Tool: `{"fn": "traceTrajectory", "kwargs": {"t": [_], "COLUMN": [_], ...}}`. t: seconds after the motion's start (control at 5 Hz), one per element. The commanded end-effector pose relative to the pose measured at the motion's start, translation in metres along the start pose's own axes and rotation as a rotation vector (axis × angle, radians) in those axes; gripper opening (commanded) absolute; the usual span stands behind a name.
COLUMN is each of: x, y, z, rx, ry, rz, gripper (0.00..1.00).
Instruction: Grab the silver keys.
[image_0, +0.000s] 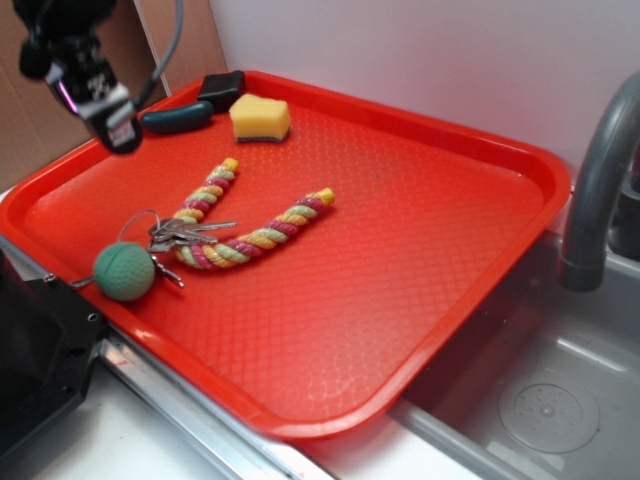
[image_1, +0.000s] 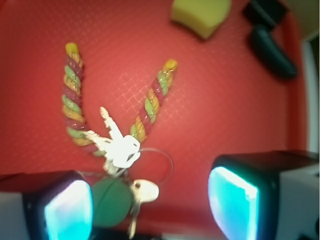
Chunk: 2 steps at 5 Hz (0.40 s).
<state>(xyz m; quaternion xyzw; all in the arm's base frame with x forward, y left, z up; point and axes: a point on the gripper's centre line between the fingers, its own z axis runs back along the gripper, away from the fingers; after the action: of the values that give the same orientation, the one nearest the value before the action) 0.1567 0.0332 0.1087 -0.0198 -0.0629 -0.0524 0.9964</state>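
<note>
Both views, silver keys (image_1: 120, 147) atop rope (image_1: 75, 107)

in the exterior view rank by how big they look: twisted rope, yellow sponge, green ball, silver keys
1. twisted rope
2. yellow sponge and green ball: look alike; the ball sits nearer the camera, so unsure
3. silver keys

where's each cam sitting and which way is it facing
Exterior: off the arm, beside the sink, looking down at an angle across the red tray; the pincer hangs at upper left.
Wrist: on the arm, looking straight down at the tray; its two open fingers fill the bottom corners.
Shared: silver keys, green ball, twisted rope, yellow sponge.
</note>
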Motion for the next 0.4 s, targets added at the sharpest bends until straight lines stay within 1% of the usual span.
{"fn": "traceTrajectory", "kwargs": {"t": [0.0, 0.2], "x": [0.006, 0.003], "y": [-0.014, -0.003], "z": [-0.035, -0.047], "rx": [-0.043, -0.108], "ry": [-0.007, -0.023], "rz": [-0.035, -0.261], "gripper": [1.0, 1.0]}}
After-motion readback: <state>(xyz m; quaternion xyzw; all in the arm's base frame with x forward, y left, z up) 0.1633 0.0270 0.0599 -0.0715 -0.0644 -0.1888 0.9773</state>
